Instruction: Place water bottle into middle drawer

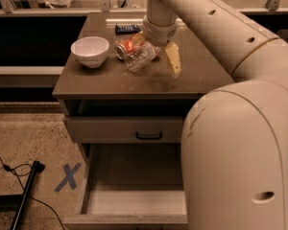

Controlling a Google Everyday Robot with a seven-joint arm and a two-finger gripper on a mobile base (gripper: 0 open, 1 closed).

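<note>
The water bottle (140, 57) is clear and crinkled and lies on its side on the brown cabinet top (101, 85), touching the orange soda can. My gripper (156, 55) hangs down from the arm right over the bottle's right end. One yellowish finger (173, 60) shows just right of the bottle; the other shows partly at the can's right end. The jaws look spread, with nothing held. The middle drawer (85, 178) is pulled out low at the front, its pale grey floor bare.
A white bowl (90, 49) stands left of the orange soda can (124, 48). A dark blue packet (127, 28) lies behind them. The drawer front with the black handle (149, 135) sits above the open drawer. A blue tape X (67, 177) and a black cable (24, 195) lie on the floor. My arm fills the right side.
</note>
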